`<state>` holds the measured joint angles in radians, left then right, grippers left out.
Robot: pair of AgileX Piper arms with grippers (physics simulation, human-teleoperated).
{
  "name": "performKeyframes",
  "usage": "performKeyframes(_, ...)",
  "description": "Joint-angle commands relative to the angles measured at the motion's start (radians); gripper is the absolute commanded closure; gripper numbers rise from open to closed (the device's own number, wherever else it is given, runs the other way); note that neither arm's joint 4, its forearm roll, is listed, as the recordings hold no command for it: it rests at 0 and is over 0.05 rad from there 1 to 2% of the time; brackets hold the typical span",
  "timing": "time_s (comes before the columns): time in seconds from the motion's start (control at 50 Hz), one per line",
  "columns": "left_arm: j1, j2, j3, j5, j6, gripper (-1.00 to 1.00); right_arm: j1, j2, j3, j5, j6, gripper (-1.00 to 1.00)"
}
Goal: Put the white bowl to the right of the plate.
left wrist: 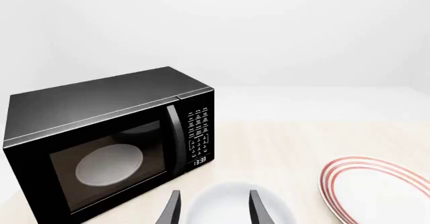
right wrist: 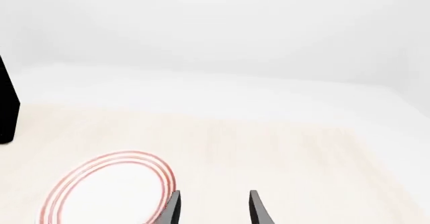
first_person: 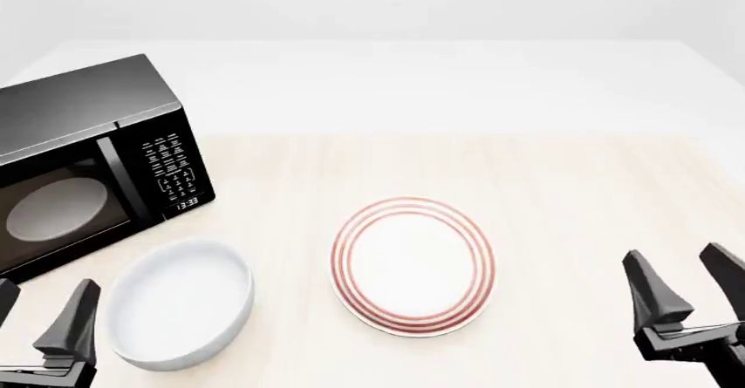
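white bowl [first_person: 181, 302] | plain glossy, deep, left of plate [first_person: 413, 264] | both fingers spread, empty

The white bowl [first_person: 181, 302] sits left of the plate [first_person: 413, 264], near the black microwave [first_person: 87, 163].

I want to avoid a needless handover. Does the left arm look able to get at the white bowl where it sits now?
Probably yes. The left claw is open and empty, just left of the white bowl, with nothing between them. The microwave stands behind the bowl, off the approach path.
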<state>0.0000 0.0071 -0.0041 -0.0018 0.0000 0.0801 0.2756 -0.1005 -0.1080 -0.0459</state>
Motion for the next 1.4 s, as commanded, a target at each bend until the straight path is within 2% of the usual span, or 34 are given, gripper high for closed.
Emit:
performKeyframes(0.02,0.0,0.0,0.0,0.0,0.0,-1.0,0.13,0.317,-0.192,-0.059,-0.042,-1.0)
performKeyframes(0.08,0.0,0.0,0.0,0.0,0.0,-1.0,0.172,0.437,-0.248,-0.07,-0.056,-1.0)
performKeyframes(0.1,0.0,0.0,0.0,0.0,0.0,-1.0,0.204,0.465,-0.273,-0.07,-0.042,-1.0)
performKeyframes(0.14,0.0,0.0,0.0,0.0,0.0,-1.0,0.227,0.547,-0.323,-0.074,-0.063,-1.0)
performKeyframes(0.16,0.0,0.0,0.0,0.0,0.0,-1.0,0.239,0.57,-0.34,-0.073,-0.045,-1.0)
performKeyframes(0.26,0.0,0.0,0.0,0.0,0.0,-1.0,0.275,0.653,-0.423,-0.064,-0.045,-1.0)
performKeyframes(0.38,0.0,0.0,0.0,0.0,0.0,-1.0,0.344,0.785,-0.541,-0.04,-0.076,-1.0)
performKeyframes(0.42,0.0,0.0,0.0,0.0,0.0,-1.0,0.376,0.815,-0.587,-0.026,-0.051,-1.0)
performKeyframes(0.46,0.0,0.0,0.0,0.0,0.0,-1.0,0.404,0.856,-0.629,-0.01,-0.057,-1.0)
performKeyframes(0.5,0.0,0.0,0.0,0.0,0.0,-1.0,0.424,0.909,-0.672,-0.007,-0.105,-1.0)
performKeyframes(0.54,0.0,0.0,0.0,0.0,0.0,-1.0,0.446,0.946,-0.708,-0.003,-0.082,-1.0)
performKeyframes(0.6,0.0,0.0,0.0,0.0,0.0,-1.0,0.471,0.993,-0.76,0.007,-0.092,-1.0)
performKeyframes(0.78,0.0,0.0,0.0,0.0,0.0,-1.0,0.584,1.169,-0.922,0.056,-0.071,-1.0)
performKeyframes(1.14,0.0,0.0,0.0,0.0,0.0,-1.0,0.695,1.43,-1.133,0.132,-0.038,-1.0)
performKeyframes(1.2,0.0,0.0,0.0,0.0,0.0,-1.0,0.728,1.471,-1.173,0.162,-0.053,-1.0)
performKeyframes(1.4,0.0,0.0,0.0,0.0,0.0,-1.0,0.792,1.572,-1.306,0.234,-0.034,-1.0)
